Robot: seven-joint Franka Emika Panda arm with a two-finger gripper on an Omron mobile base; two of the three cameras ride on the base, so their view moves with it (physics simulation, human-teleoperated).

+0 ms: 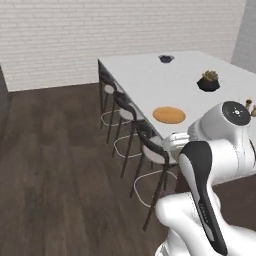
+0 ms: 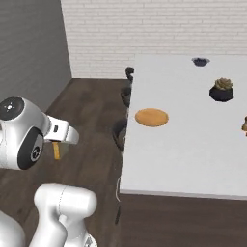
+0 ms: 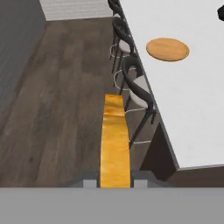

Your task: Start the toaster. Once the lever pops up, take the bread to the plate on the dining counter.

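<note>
The bread [image 3: 115,144], a thin slice seen edge-on with a golden-orange crust, stands upright between the gripper's closed fingers, out over the dark wood floor and off the near long edge of the dining counter [image 3: 192,109]. The plate [image 3: 168,49], round, flat and orange-brown, lies bare on the white dining counter close to that same long edge, well apart from the bread.
</note>
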